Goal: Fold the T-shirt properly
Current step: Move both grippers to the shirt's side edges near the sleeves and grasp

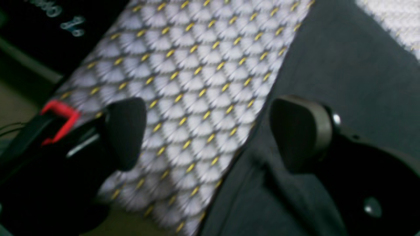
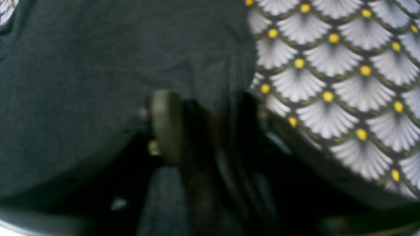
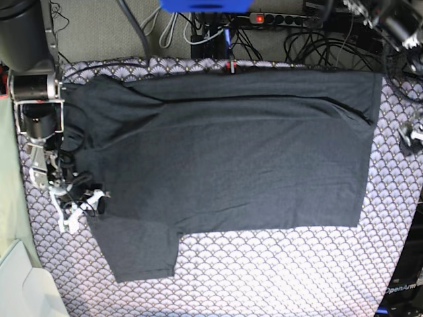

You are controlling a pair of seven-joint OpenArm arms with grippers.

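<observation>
The dark grey T-shirt (image 3: 231, 158) lies spread flat, plain side up, on the scallop-patterned cloth (image 3: 264, 271). One sleeve points to the near left. My right gripper (image 3: 94, 202) is at the shirt's left edge. In the right wrist view its fingers (image 2: 165, 126) stand narrowed around a fold of the T-shirt (image 2: 98, 65), but blur hides whether they pinch it. My left gripper (image 3: 410, 135) hovers by the shirt's right edge. In the left wrist view it (image 1: 213, 131) is open, straddling the edge of the T-shirt (image 1: 344, 65) and the cloth (image 1: 197, 65).
A power strip and tangled cables (image 3: 277, 18) run along the table's back edge. A pale green and white object (image 3: 20, 277) sits at the near left corner. A dark box (image 3: 400, 290) stands at the near right.
</observation>
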